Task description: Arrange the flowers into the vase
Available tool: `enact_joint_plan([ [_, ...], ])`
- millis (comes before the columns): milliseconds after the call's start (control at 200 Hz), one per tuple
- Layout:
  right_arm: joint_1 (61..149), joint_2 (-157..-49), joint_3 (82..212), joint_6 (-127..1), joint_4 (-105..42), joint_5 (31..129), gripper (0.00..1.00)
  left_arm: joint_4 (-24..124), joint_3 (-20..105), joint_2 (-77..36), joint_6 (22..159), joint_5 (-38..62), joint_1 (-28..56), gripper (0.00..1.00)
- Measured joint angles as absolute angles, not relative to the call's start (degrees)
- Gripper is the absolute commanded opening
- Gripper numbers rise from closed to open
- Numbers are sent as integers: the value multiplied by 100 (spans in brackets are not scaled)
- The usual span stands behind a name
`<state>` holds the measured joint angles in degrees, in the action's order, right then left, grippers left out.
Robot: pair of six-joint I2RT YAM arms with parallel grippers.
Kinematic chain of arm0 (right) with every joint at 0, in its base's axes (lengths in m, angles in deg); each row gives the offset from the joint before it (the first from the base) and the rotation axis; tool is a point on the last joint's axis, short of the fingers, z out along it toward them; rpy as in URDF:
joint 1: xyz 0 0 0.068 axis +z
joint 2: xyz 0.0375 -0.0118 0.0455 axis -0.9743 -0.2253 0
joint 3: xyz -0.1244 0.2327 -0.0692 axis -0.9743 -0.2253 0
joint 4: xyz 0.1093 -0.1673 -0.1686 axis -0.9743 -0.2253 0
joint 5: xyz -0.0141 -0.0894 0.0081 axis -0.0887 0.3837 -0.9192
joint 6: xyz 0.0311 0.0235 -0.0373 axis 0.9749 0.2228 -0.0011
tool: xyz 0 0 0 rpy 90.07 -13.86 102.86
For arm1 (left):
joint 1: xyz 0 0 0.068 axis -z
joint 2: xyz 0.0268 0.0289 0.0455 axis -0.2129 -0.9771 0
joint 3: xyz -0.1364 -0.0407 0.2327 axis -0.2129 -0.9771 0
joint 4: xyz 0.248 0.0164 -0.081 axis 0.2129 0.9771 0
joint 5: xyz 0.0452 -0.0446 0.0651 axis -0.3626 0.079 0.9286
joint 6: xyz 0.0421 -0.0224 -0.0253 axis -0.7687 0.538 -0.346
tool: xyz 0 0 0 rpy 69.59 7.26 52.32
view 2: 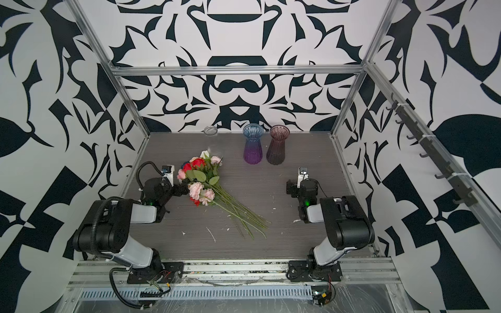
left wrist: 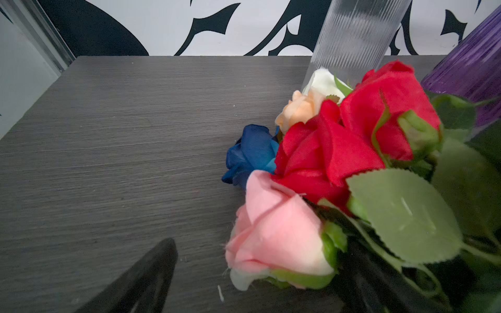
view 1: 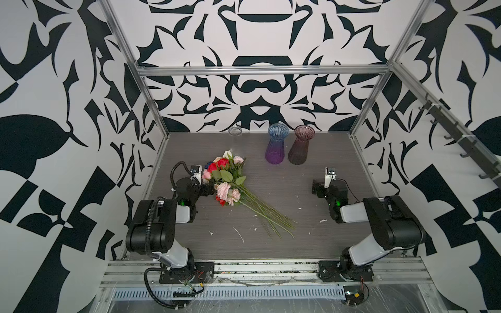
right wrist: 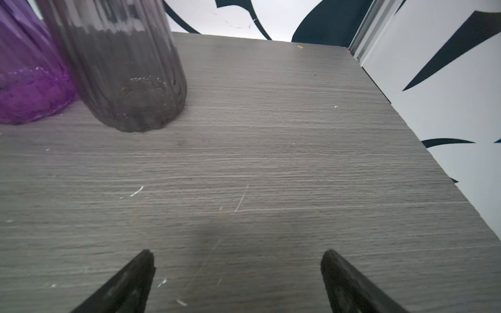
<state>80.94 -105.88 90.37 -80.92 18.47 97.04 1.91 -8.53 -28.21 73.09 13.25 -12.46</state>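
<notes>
The flowers [view 1: 227,178] [view 2: 202,177] lie in one bunch on the grey table, left of middle, with their green stems [view 1: 271,216] fanning toward the front. My left gripper [view 1: 210,189] [left wrist: 257,252] is open right beside the blooms. The pink rose [left wrist: 276,233] lies between its jaws, ungripped, covering the far finger. Three vases stand at the back: a clear ribbed one [view 1: 234,130] [left wrist: 360,35], a blue-purple one [view 1: 276,146] [right wrist: 27,81] and a smoky pink one [view 1: 300,147] [right wrist: 122,67]. In front of them my right gripper [view 1: 317,188] [right wrist: 237,257] is open and empty over bare table.
White scraps [view 1: 238,234] dot the table near the front. Patterned walls and aluminium posts [view 1: 364,108] close in the table on three sides. A rail of hooks [view 1: 461,135] runs along the right wall.
</notes>
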Motion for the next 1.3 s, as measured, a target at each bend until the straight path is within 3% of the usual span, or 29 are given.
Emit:
enact_joint_plan([
  [1300, 8042, -10585, 9033, -8197, 1875, 9083, 99, 195, -851, -2821, 7320, 1323, -1246, 99],
])
